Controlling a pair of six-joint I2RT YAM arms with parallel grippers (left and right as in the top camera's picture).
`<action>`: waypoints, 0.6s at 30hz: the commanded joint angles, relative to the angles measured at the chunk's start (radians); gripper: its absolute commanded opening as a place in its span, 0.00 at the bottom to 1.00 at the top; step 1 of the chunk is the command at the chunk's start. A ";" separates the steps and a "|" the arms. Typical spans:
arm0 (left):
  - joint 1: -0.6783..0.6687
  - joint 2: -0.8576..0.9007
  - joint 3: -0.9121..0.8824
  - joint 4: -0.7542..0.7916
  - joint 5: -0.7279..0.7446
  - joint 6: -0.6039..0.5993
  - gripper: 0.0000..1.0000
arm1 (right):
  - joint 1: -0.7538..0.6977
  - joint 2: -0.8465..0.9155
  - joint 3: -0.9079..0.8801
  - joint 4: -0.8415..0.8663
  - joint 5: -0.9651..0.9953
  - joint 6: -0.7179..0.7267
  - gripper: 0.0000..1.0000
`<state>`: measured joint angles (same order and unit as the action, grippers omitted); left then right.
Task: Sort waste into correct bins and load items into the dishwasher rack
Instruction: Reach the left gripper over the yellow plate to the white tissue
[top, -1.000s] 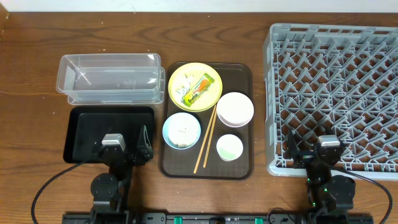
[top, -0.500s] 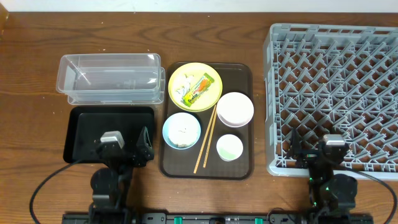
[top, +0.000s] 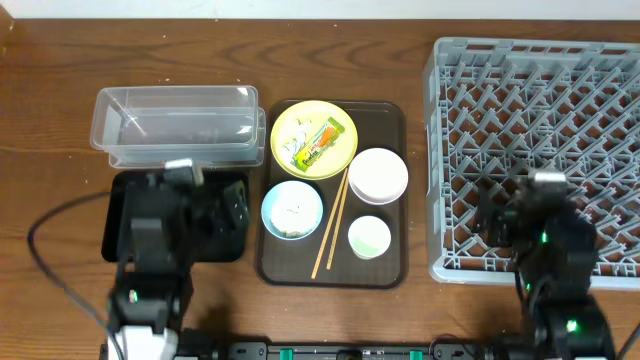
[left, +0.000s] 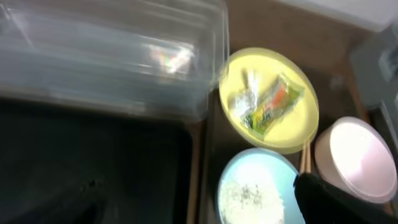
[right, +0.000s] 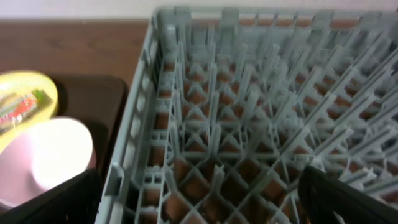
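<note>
The yellow plate (top: 338, 160) holds the green-yellow wrapper (top: 322, 143) and white tissue (top: 295, 141). The light blue bowl (top: 292, 210) holds rice scraps (left: 245, 198). The pink bowl (top: 378, 175), whitish-green cup (top: 369, 237) and chopsticks (top: 330, 225) lie beside them. The clear tub (top: 178, 125) and black tray (top: 120, 215) are at the left. The grey rack (top: 540, 110) is at the right. My left gripper (top: 205, 205) is open and empty above the black tray. My right gripper (top: 530, 210) is open and empty above the rack's front left part.
The dishes sit on a brown serving tray (top: 385, 125) between the bins and the rack. Cables trail from both arms near the table's front edge. Bare wooden table lies behind the tub and the tray.
Both arms have risen and moved away from the table's front edge. The left is now over the black tray and the right over the rack. Nothing on the table has moved.
</note>
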<state>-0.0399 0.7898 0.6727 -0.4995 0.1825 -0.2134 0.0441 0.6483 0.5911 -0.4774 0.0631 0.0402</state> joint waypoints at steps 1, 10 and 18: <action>0.005 0.135 0.146 -0.127 0.061 -0.007 0.98 | -0.013 0.108 0.117 -0.072 -0.003 0.007 0.99; 0.005 0.327 0.287 -0.388 -0.045 -0.006 0.98 | -0.013 0.273 0.231 -0.143 -0.019 0.008 0.99; 0.001 0.342 0.287 -0.285 -0.037 -0.005 0.97 | -0.013 0.273 0.231 -0.136 -0.019 0.007 0.99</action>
<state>-0.0402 1.1305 0.9360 -0.8181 0.1619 -0.2134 0.0441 0.9230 0.7994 -0.6159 0.0490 0.0410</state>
